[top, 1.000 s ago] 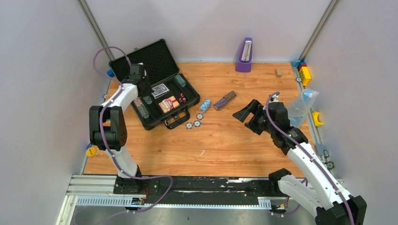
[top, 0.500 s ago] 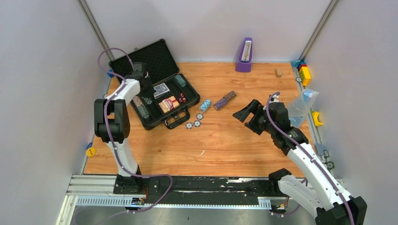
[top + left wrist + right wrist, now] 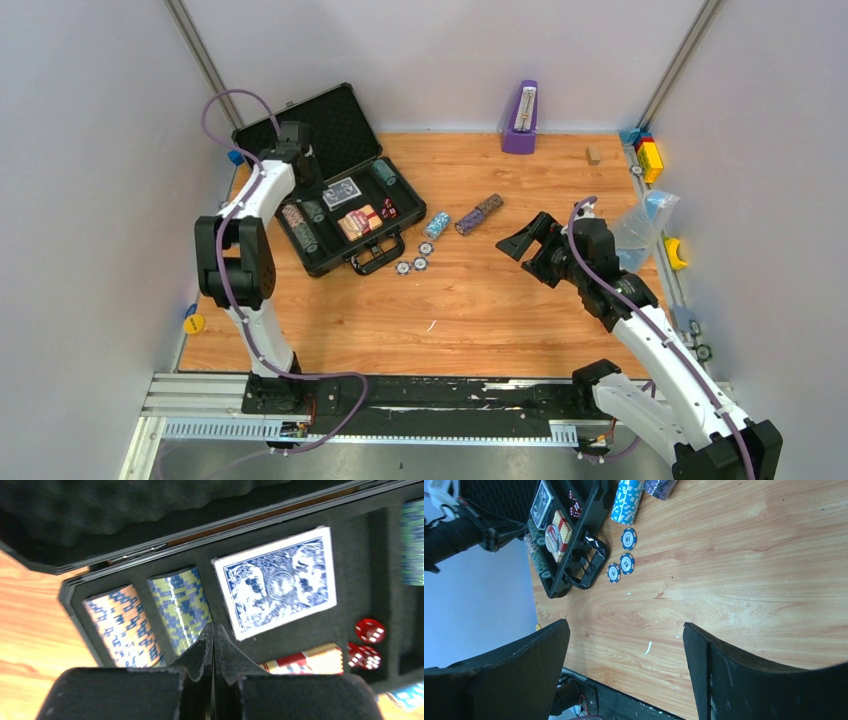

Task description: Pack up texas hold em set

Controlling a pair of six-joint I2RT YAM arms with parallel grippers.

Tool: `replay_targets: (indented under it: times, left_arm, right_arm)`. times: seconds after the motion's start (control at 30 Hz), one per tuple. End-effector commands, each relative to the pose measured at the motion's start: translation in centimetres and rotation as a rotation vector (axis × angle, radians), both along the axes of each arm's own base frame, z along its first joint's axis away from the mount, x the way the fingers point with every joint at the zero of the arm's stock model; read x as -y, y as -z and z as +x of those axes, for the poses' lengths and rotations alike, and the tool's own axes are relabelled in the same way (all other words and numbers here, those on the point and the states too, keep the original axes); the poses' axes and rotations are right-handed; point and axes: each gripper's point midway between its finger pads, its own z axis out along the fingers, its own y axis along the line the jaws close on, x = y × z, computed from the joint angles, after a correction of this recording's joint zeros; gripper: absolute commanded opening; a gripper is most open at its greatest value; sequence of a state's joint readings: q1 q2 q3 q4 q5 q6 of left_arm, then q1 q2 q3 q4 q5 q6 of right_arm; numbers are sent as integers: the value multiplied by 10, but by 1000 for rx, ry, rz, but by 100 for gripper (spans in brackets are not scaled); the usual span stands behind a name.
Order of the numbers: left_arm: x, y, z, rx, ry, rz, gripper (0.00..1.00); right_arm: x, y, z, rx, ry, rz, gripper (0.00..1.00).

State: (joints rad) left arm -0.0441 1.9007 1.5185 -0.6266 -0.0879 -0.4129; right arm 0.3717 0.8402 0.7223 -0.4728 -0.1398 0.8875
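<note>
Now left tool point(image 3: 214, 630) clamped empty, right tool point(image 3: 625, 630) splayed wide

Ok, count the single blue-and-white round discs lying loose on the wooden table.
3, none seemingly hidden. One blue-and-white round disc lies by the near end of the light-blue striped chip roll; two more discs sit side by side beside the dark case's black handle.

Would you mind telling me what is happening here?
Two arms are packing a poker set. The left gripper, shut and empty, hangs over the open case, which holds chip rolls, cards and dice. The right gripper is open above the table. A blue roll, a purple roll and three loose chips lie outside it.
</note>
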Motion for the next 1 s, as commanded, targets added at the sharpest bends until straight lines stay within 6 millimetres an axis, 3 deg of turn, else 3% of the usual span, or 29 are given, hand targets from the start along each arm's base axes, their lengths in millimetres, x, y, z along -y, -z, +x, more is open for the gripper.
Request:
replay_targets:
  times: [0.0,0.07,0.2,0.33,0.37,0.43,0.53,0.6,0.77,0.87,0.97]
  left_arm:
    - [0,-93,12,198,20,-2,4]
    - [4,-100,16,213,29,-22,5]
    - [10,-79,23,200,32,-60,3]
    - [10,-6,27,88,15,-64,0]
    - [11,21,24,24,15,-65,0]
    - [14,49,21,-46,21,-75,0]
    - [17,61,18,-65,23,-97,0]
    - [16,52,18,-41,18,-94,0]
    - [11,-5,18,56,32,-58,1]
    - [12,-44,9,121,51,-59,5]
    - [19,-65,-7,166,78,-61,12]
  right_arm:
    - [-2,-24,9,84,-3,15,85]
    - [-3,-26,9,86,-5,18,85]
    - [-3,-23,8,77,-10,21,85]
    - [-4,-19,4,64,-15,29,85]
    - [-5,-18,3,63,-16,31,85]
    - [-3,-19,2,68,-14,31,85]
    - [-1,-20,1,78,-7,25,85]
    - [0,-22,1,85,-7,23,85]
    - [-4,-22,2,88,-30,17,86]
    - [-13,-18,7,88,-101,-3,87]
    - [-27,-8,17,46,-187,-30,87]
